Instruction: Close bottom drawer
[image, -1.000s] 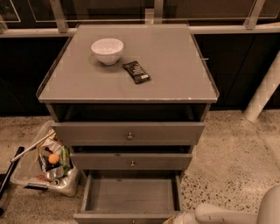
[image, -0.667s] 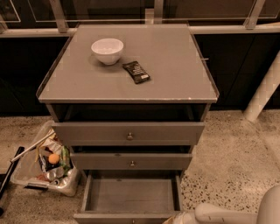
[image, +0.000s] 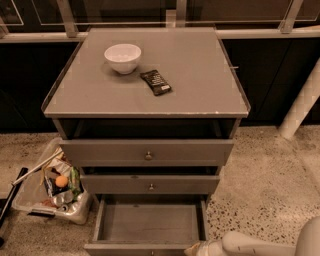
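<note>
Gripper: gripper (image: 196, 248) at the lower edge of the view, on an arm lying along the lower right; its tip is just beside the right end of the drawer front
Grip state: cannot tell
Bottom drawer: bottom drawer (image: 150, 222) stands pulled well out of the cabinet (image: 67, 150), floor bare
Key relation: the front's long axis runs left to right; the gripper is at its right end, on the outer side, and the cabinet lies beyond
Next move (judged): push the front straight toward the cabinet; a push this far off centre may skew the drawer
Middle drawer: middle drawer (image: 150, 185) directly above, nearly shut
Worktop: worktop (image: 200, 85) carries a white bowl (image: 122, 57) and a dark packet (image: 155, 82), well apart from the work
</note>
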